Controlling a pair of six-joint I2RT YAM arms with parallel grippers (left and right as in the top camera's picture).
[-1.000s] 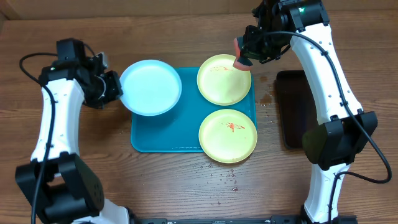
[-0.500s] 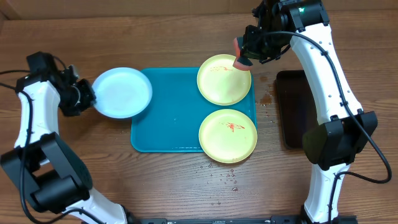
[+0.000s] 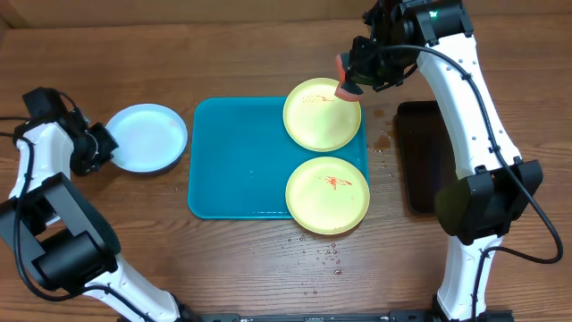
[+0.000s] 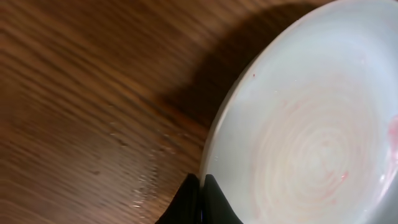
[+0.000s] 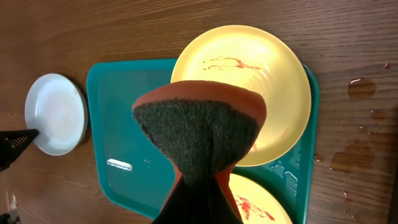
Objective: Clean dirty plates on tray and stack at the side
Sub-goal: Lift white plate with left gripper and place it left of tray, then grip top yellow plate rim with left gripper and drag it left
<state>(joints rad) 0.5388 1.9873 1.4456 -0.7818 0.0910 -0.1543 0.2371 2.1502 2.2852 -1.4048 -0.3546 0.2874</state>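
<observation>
Wooden table (image 3: pixel 268 268), left of the blue tray (image 3: pixel 237 161): the left gripper (image 3: pixel 103 148) pinches the white plate (image 3: pixel 147 137) by its rim, best set flat before release. The right gripper (image 3: pixel 351 79) clamps a sponge (image 5: pixel 199 124) above the far yellow plate (image 3: pixel 323 116) (red-smeared, like its neighbour (image 3: pixel 327 194) on the tray).

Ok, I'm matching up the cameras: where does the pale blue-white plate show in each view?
Overhead: the pale plate is at the left, just off the tray.
Left wrist: the plate fills the right half, close up.
Right wrist: the plate is small, near the left edge, beside the tray.
Shared landmark: the left tool shut on its rim, visible in all three.
</observation>
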